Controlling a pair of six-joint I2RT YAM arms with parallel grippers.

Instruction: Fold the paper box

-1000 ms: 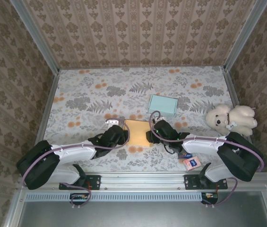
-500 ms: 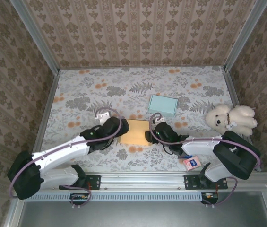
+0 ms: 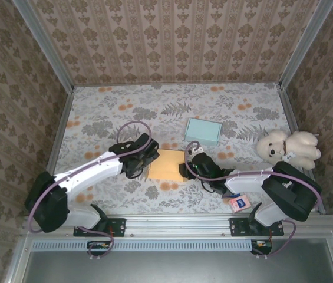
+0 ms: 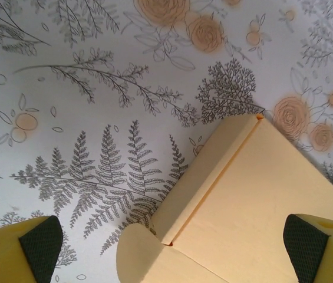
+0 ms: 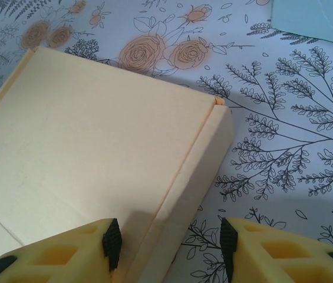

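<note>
Overhead view of a floral table. At left, the left gripper (image 3: 147,158) hangs spread wide above the left edge of the flat tan paper box (image 3: 167,165), which lies mid-table between both arms; it grasps nothing. Its wrist view looks down on the narrow left side flap (image 4: 210,177). At right, the right gripper (image 3: 187,168) stands half-spread astride the right side flap (image 5: 198,171), not pinching it. To fold well, each flap likely needs raising along its crease, evenly on both sides, with the base panel kept flat.
</note>
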